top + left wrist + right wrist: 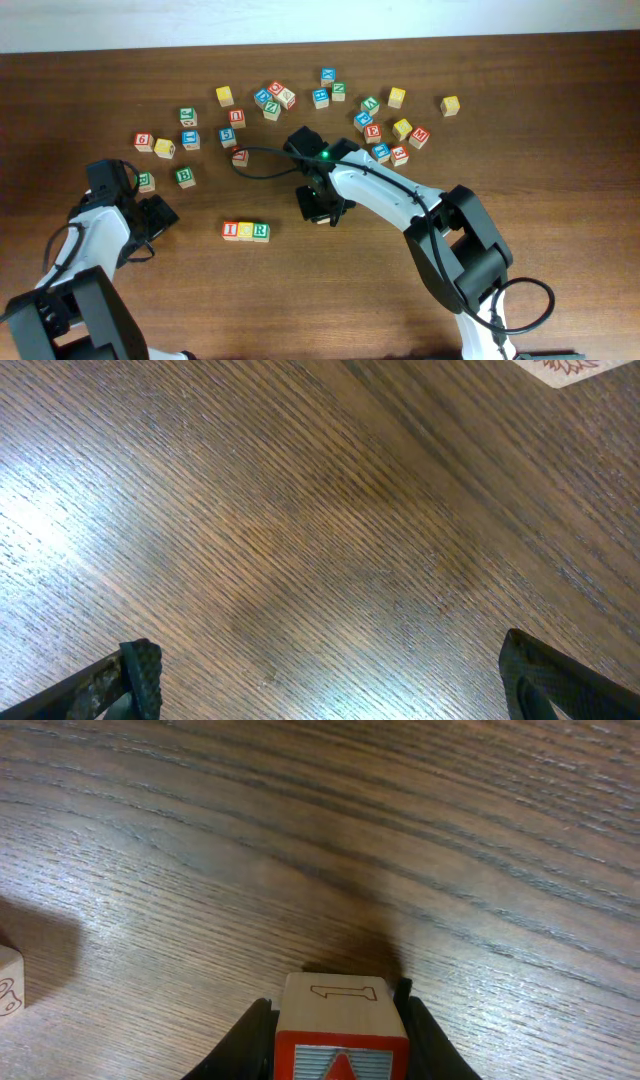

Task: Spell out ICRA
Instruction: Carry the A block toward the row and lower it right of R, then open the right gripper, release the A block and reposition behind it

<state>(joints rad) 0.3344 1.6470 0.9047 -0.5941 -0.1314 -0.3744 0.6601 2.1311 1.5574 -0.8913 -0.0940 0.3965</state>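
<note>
A short row of cubes lies on the table: a red-faced I cube (231, 231), a yellow-faced cube (246, 231) and a green-faced R cube (261, 231), touching side by side. To their right, my right gripper (320, 208) is shut on a red-faced A cube (340, 1020), which has an outlined 1 on its wooden side; the overhead view hides this cube under the gripper. In the right wrist view my right gripper (338, 1025) hovers just above bare wood. My left gripper (158, 215) stands left of the row, wide open with only table between its fingertips (140, 670).
Many loose letter and digit cubes lie scattered across the back of the table (300, 270), from a red one (143, 141) at the left to a yellow one (450, 105) at the right. A green cube (185, 177) sits near my left arm. A black cable (262, 160) loops behind the right wrist.
</note>
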